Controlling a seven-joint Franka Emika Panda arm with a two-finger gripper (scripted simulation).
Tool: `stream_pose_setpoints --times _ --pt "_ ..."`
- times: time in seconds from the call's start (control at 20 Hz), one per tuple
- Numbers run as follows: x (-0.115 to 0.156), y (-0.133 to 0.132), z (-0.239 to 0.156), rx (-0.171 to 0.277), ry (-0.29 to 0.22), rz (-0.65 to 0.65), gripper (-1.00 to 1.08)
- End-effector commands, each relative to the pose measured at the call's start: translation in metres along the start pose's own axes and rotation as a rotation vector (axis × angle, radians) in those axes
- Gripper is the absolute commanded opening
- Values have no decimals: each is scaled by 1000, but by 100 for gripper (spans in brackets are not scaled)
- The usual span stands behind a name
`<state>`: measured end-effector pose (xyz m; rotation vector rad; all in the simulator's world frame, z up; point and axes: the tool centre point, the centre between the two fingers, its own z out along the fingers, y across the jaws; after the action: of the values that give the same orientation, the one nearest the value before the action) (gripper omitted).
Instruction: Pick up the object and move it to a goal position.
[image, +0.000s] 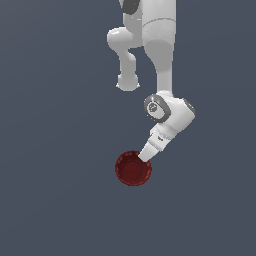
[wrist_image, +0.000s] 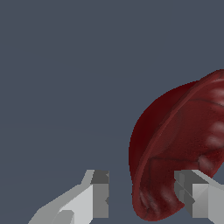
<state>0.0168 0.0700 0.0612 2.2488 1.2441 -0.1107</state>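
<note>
Fingers (wrist_image: 99, 197) of the tool (wrist_image: 144, 197) stand wide, straddling the bowl (wrist_image: 175, 144) rim on the surface (image: 50, 200). Grasp step in hand; next move, in my judgement: close, then lift.

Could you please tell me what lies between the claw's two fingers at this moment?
In the wrist view, the dark red bowl's rim sits between the claw's fingers, one finger outside the wall, the other inside the bowl. Otherwise the gap is bare.

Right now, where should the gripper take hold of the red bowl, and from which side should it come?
Probably the thin scalloped rim wall of the bowl, from above: one finger inside the hollow, the other outside. The gripper already straddles the rim, with its jaws apart.
</note>
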Motion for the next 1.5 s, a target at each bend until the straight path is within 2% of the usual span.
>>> stream_pose_setpoints --times 0.0,0.65,0.7,1.45 --pt "0 0 0 0 0 0 28" --pt "0 -1 30 -3 0 -6 28" --pt "0 -1 30 -3 0 -6 -100" --pt "-5 6 25 -4 0 -4 -100"
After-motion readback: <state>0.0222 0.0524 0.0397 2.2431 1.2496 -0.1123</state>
